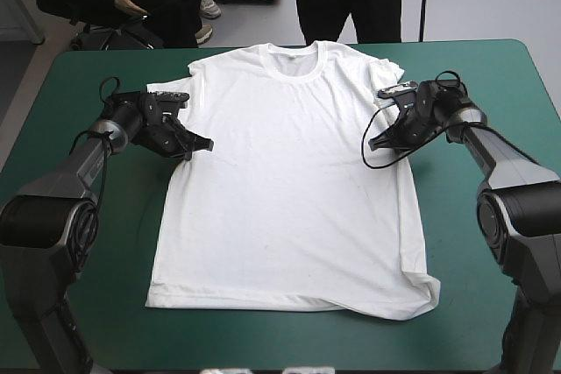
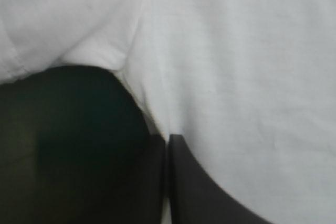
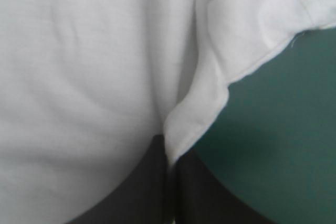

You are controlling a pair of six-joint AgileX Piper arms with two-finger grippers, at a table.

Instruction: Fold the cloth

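The T-shirt (image 1: 289,190) lies spread flat in the middle of the table (image 1: 500,76), collar toward the far edge and hem toward the near one. The left gripper (image 1: 202,143) and right gripper (image 1: 375,141) each pinch it at an armpit, clamped on a thin ridge of cloth, so the first fold looks about to start. The next move probably calls for lifting both sides together, evenly, without dragging the rest.

The T-shirt (image 1: 289,181) lies on the table (image 1: 79,243), collar (image 1: 296,59) farthest, left tool (image 1: 202,143) and right tool (image 1: 375,140) at its armpits.
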